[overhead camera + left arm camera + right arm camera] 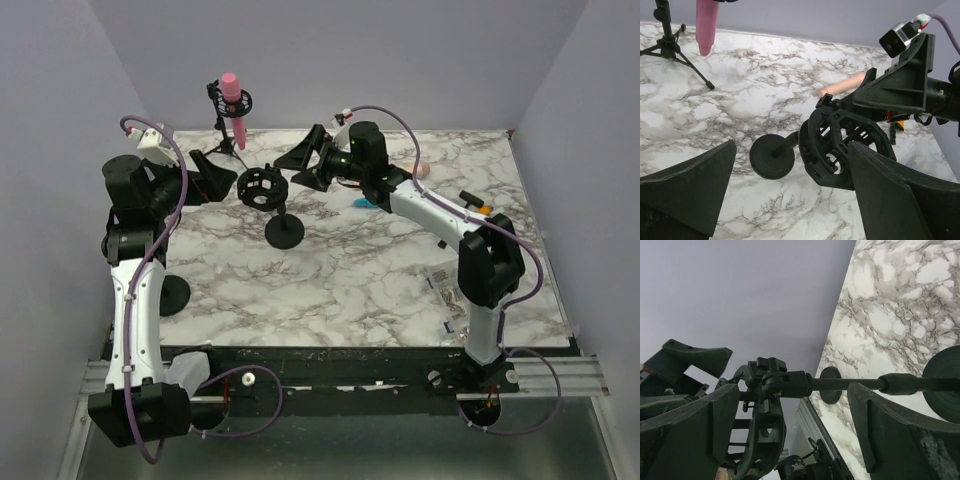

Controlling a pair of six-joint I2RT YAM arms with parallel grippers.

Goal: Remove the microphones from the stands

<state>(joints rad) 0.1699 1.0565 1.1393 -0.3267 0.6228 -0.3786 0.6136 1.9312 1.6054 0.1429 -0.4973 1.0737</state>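
Observation:
A pink microphone (232, 104) stands upright in the shock mount of a small tripod stand (226, 143) at the back left; it also shows in the left wrist view (705, 25). A second black stand with a round base (284, 232) carries an empty shock mount (262, 187). My left gripper (226, 178) is open and empty just left of that mount (840, 147). My right gripper (303, 165) is open and empty just right of it, with the mount (759, 437) between its fingers in the right wrist view. A peach microphone (842, 84) lies on the table behind.
The marble table (350, 270) holds a blue item (364, 203) under the right arm, an orange and black tool (474, 206) at the right, and small packets (445, 288) near the right arm's base. A black disc (172, 294) sits by the left arm.

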